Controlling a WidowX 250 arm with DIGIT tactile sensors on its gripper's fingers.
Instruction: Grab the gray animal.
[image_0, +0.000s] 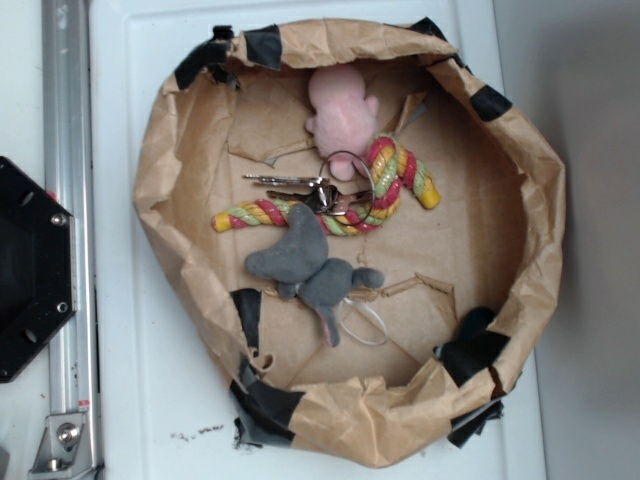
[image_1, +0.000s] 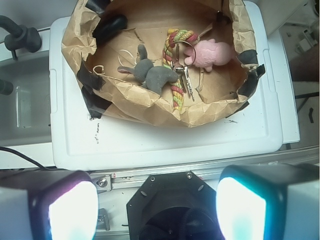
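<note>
Here a round nest of crumpled brown paper (image_0: 160, 170), its rim patched with black tape (image_0: 265, 45), sits on a white counter (image_0: 130, 380). The paper wall rises all round, so the only way in is from above. Inside, the right part of the floor lies bare but for a dark object at its lower end, and a smaller bare strip runs along the left wall.

The gray animal (image_0: 305, 265) lies near the middle of the floor, slightly toward the lower edge in the exterior view. It is a small dark-gray plush with floppy rounded lobes, a thin pinkish tail (image_0: 329, 328) pointing toward the near wall, and white string loops (image_0: 365, 325) beside the tail. Just beside its upper lobe runs a striped rope (image_0: 300, 215); whether they touch I cannot tell. A bunch of keys (image_0: 315, 190) on a ring rests on the rope, and a pink plush (image_0: 340, 110) lies beyond, near the far wall.

The fingers (image_1: 157, 207) show only in the wrist view, spread wide apart and empty, well back from the nest.
</note>
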